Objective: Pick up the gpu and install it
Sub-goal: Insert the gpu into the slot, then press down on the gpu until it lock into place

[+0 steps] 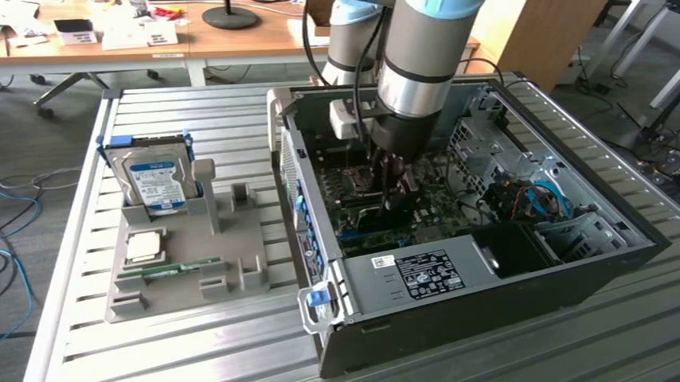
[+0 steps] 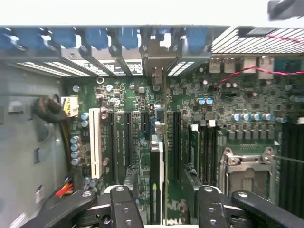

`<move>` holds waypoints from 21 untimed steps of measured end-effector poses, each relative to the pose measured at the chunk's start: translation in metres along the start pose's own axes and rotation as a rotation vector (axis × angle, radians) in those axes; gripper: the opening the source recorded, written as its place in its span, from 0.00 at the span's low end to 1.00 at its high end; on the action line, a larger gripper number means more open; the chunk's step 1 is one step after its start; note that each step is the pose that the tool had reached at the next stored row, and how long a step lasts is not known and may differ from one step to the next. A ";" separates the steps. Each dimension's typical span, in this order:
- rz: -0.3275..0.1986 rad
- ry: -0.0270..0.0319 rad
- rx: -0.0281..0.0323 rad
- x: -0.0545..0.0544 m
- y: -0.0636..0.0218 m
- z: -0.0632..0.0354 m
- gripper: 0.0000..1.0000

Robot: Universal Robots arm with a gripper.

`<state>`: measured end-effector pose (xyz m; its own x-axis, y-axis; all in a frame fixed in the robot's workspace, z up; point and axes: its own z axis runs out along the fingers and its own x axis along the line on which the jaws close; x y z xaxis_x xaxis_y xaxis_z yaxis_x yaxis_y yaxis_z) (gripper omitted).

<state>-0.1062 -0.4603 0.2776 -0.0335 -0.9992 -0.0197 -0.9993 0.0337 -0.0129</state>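
Slatted metal tabltop aside, we log the scene as follows. Slatted metal tabletop [image 1: 191, 350] carries an open computer case [image 1: 552, 263] and a grey fixture tray [image 1: 244, 247]; wooden desks with papers stand behind.

Hand [image 1: 391, 187] is down inside the case, over the motherboard [image 1: 447, 215]. In the wrist view we see the hand [image 2: 161, 209] with its two black fingers [image 2: 124, 209] set on either side of the gpu [image 2: 157, 175], open around the card's upper edge. We see the gpu edge-on: a thin dark card with a green board edge, standing upright over the expansion slots [image 2: 121, 137]. Its far end reaches toward the metal bracket openings at the case's rear wall [image 2: 156, 61]. We cannot tell whether the card's connector is fully seated in a slot.

Outward from the card, in the wrist view: a white slot [image 2: 94, 142] to one side, the empty CPU socket frame [image 2: 244, 171] to the other, red wires [image 2: 247, 73] crossing the board.

In the exterior view, the power supply with a white label [image 1: 425, 274] sits at about 6 o'clock from the hand. The tray lies at 9 o'clock from the case, holding an upright hard drive [image 1: 154, 179], a CPU [image 1: 146, 245] and a RAM stick [image 1: 175, 269].
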 end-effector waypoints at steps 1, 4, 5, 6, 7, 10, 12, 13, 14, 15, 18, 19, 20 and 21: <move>0.000 -0.0001 0.0000 0.000 -0.0001 -0.0041 0.52; 0.000 -0.0001 0.0002 0.000 -0.0002 -0.0159 0.52; 0.000 0.0000 0.0003 0.000 -0.0003 -0.0195 0.52; 0.000 -0.0001 0.0005 0.000 -0.0003 -0.0227 0.52; 0.000 0.0000 0.0006 -0.001 -0.0004 -0.0261 0.52; 0.000 0.0000 0.0007 -0.001 -0.0005 -0.0348 0.52; 0.000 -0.0001 0.0008 -0.001 -0.0005 -0.0394 0.52; 0.000 0.0000 0.0009 -0.001 -0.0006 -0.0411 0.52; 0.000 0.0000 0.0009 -0.001 -0.0006 -0.0427 0.52; 0.000 0.0000 0.0009 -0.001 -0.0006 -0.0438 0.52; 0.000 -0.0003 0.0011 -0.001 -0.0006 -0.0451 0.52; 0.000 -0.0003 0.0011 -0.001 -0.0006 -0.0452 0.52; 0.000 -0.0001 0.0010 -0.001 -0.0006 -0.0453 0.52; 0.000 -0.0001 0.0010 -0.001 -0.0006 -0.0453 0.52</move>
<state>-0.1061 -0.4603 0.3229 -0.0334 -0.9992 -0.0198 -0.9993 0.0337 -0.0138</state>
